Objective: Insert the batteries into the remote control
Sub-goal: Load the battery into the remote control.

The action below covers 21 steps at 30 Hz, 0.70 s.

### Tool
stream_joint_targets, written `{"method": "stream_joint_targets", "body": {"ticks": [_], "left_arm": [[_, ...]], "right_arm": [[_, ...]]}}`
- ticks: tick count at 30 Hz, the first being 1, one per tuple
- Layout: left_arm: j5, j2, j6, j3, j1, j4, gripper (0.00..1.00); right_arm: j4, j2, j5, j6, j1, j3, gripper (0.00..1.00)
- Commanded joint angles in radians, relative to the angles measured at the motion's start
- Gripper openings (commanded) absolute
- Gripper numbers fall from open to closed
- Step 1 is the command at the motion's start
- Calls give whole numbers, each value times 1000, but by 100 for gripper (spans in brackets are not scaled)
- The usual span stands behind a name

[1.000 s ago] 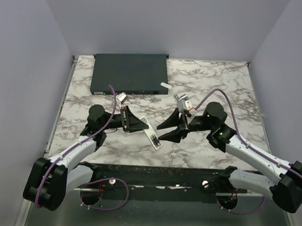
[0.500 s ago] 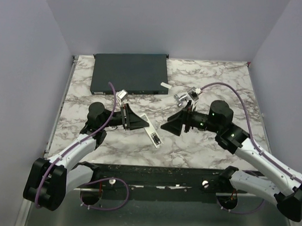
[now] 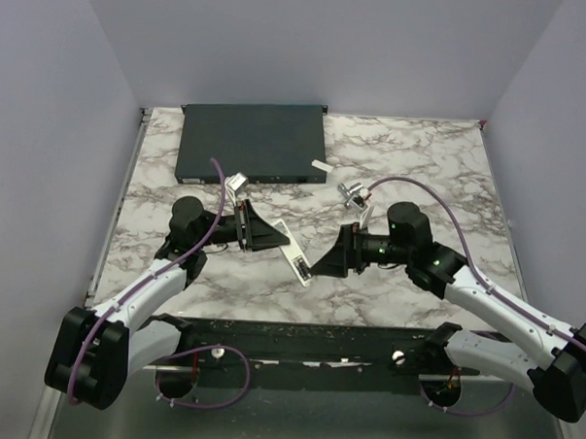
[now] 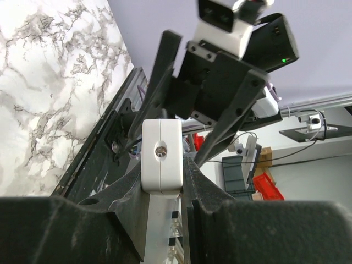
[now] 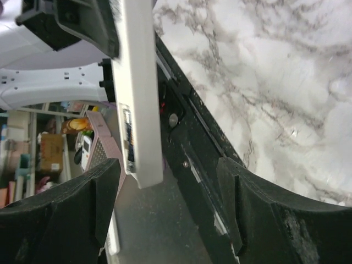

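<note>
Marble counter (image 3: 422, 157), overhead view: my left hand (image 3: 276, 240) stays clamped on the remote control (image 3: 296, 261), and my right hand (image 3: 318, 267) has swung in, now wide open and empty. Left wrist view: remote gripped end-on. Right wrist view: remote framed between spread fingers, so I judge a regrasp is near.

Bright even light, faint shadows, right gripper (image 5: 165, 198) softly blurred up close.

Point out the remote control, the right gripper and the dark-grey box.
remote control (image 5: 140, 93): right wrist view, on its white side face.
right gripper (image 5: 168, 168): right wrist view, midway between its fingertips.
dark-grey box (image 3: 253, 140): top external view, middle of its top face.
</note>
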Motion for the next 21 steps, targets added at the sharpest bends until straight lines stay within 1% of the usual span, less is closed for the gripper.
{"method": "stream_joint_targets", "body": {"ticks": [1,7,9,21], "left_arm": [[7,-14,10,32,-6,10,0],[10,-13,10,34,-6,10,0],[8,-14,10,32,-6,10,0],[7,-20,9,27,-6,9,0]], "right_arm": [[95,12,-102,77,-1,-66,78],[108,23,-118,81,-2,-74,76],[148,23,-123,86,-2,-73,75],[190,40,-143,101,-1,-79,64]]}}
